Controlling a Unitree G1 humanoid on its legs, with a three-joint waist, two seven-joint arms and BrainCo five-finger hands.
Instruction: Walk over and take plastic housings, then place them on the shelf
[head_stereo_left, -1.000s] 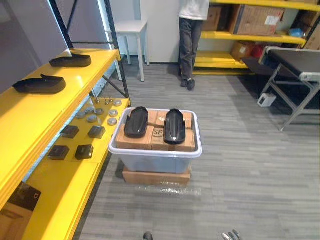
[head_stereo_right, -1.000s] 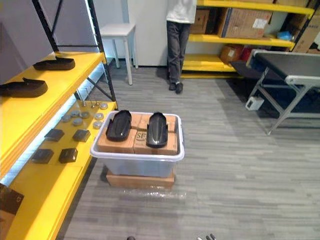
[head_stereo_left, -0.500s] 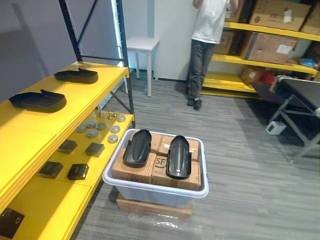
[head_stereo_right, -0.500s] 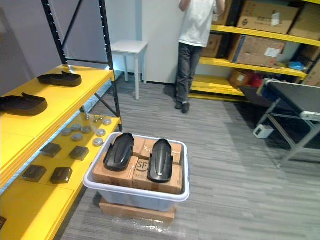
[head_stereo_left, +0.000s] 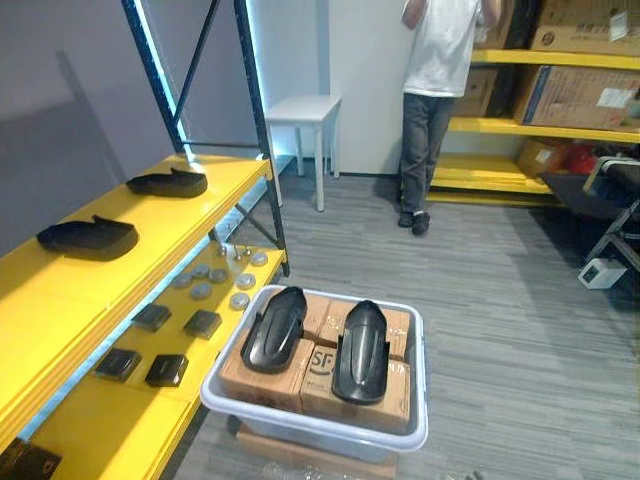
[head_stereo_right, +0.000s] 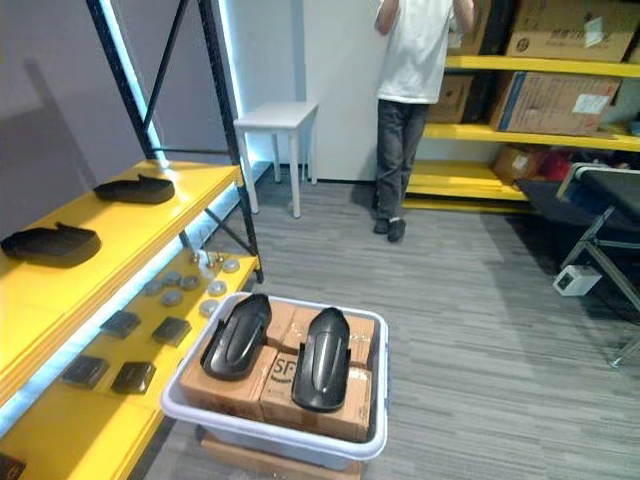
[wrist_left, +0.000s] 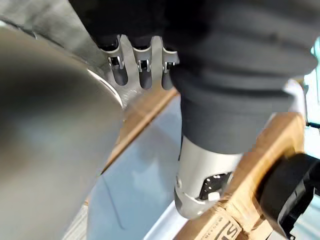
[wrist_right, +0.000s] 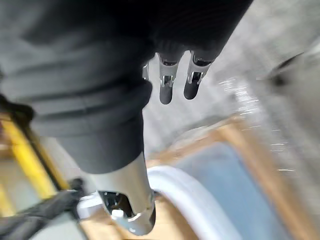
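Low in the centre of the eye views, a pale plastic bin (head_stereo_left: 300, 421) sits on a carton on the grey floor, packed with cardboard boxes (head_stereo_left: 320, 385). Two black plastic housings lie side by side on top of those boxes, one toward the left (head_stereo_left: 272, 330) and one toward the right (head_stereo_left: 361, 350), both running lengthwise away from the camera and close together.

Along the left side runs a yellow shelf (head_stereo_left: 150, 215). Its upper level carries two more black housings, the nearer (head_stereo_left: 88, 238) and the farther (head_stereo_left: 168, 183) well apart. The lower level holds small dark blocks (head_stereo_left: 203, 323) and a cluster of grey discs (head_stereo_left: 201, 290).

At upper centre stands a small white table (head_stereo_left: 303, 105). Just right of it a person (head_stereo_left: 435, 90) stands beside yellow racks stacked with cartons (head_stereo_left: 590, 95).

In its own wrist view the left hand (wrist_left: 142, 67) hangs with fingers loose and holding nothing, the bin's wall and cardboard past it. The right hand (wrist_right: 167, 85) likewise has relaxed fingers, empty, above the bin's white rim.
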